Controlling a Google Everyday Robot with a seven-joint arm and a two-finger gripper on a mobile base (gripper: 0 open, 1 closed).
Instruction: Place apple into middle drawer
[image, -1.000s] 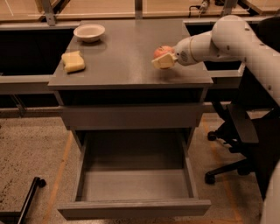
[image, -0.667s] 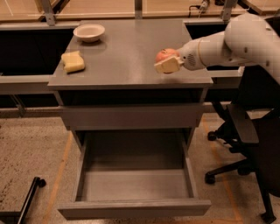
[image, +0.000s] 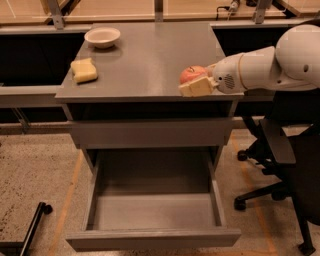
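Clamping round red-orange apple (image: 192, 73) in cream gripper (image: 190, 83), jaws shut, at grey cabinet top (image: 150, 55) edge; risking slip from shallow pinch, landing outside open matte-grey middle drawer (image: 152, 238).

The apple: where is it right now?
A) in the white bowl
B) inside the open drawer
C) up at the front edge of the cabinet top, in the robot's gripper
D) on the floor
C: the apple is at the front right edge of the cabinet top, with the gripper closed around it.
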